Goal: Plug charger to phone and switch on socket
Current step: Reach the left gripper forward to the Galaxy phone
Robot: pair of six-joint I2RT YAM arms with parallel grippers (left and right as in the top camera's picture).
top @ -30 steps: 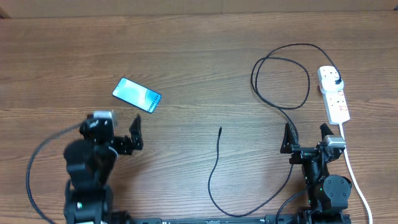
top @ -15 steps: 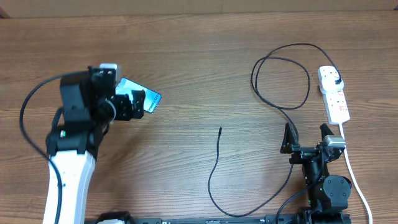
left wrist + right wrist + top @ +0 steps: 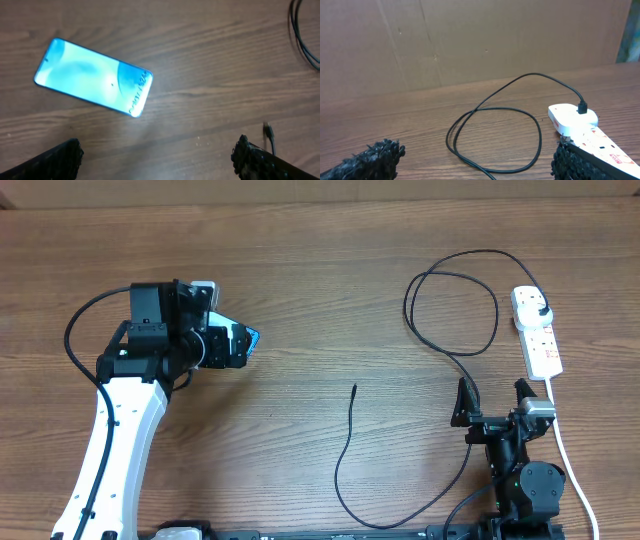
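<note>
- The phone (image 3: 93, 85) lies flat on the wooden table (image 3: 330, 270), left of centre, with its screen up and lit blue-teal.
- The left wrist view shows the phone whole and slanted. In the overhead view only its right corner shows beside the arm's head.
- The charger (image 3: 345, 450) runs from its small plug tip (image 3: 354, 388) near mid-table down to the front edge. From there it goes up past the right arm, makes one loop, and ends at the black plug (image 3: 541, 310).
- The black plug sits in the far end of the socket (image 3: 540, 345), which lies lengthwise at the right edge with red marks on its face. The right wrist view shows the plug seated, but the switch positions are too small to read.
- A thick white cord (image 3: 575, 470) leaves the socket's near end and runs toward the front.
- The left gripper (image 3: 157, 150) hangs over the phone's near side with its fingers spread wide and nothing between them. The wrist view suggests the fingers are clear of the phone, though I cannot be sure.
- The left arm reaches forward from the front-left, its white link slanting up.
- The right gripper (image 3: 492, 400) sits low at the front-right, pointing away, with its fingers wide and empty and the charger passing just beside it.
- There is one phone, one charger, one socket, and two arms.
</note>
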